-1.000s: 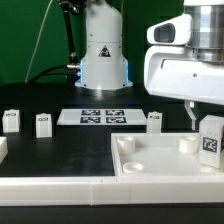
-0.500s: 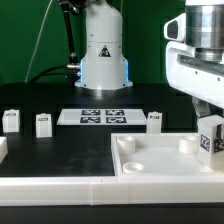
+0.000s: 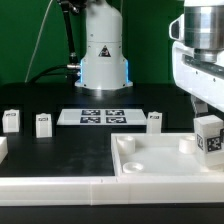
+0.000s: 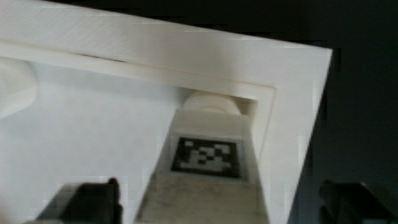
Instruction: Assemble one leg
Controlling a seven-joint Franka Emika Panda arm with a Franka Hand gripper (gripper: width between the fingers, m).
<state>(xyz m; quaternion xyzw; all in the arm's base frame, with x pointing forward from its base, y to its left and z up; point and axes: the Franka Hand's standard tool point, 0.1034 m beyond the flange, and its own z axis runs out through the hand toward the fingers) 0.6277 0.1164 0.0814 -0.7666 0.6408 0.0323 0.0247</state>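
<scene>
Leg (image 3: 209, 137) in my pincer (image 4: 217, 196), loose between the two opening fingers (image 4: 93, 197) and standing with its tag outward, in the corner of the tray (image 3: 150, 172) at the exterior view's right. Its lower end already touches the tray. As I judge it, the job now is screwing the leg in, not pushing. The socket (image 3: 187, 143) in that corner sits just under the leg, so I should let go, turn back and grip again, hold the leg upright and turn it slowly. From the wrist, the leg's rounded end points into the tray's corner, a fair guide for centring. If it goes in tilted, it could jam or slip in my grip. Three spare legs (image 3: 43, 123) stand well apart, near the marker board (image 3: 100, 116).
</scene>
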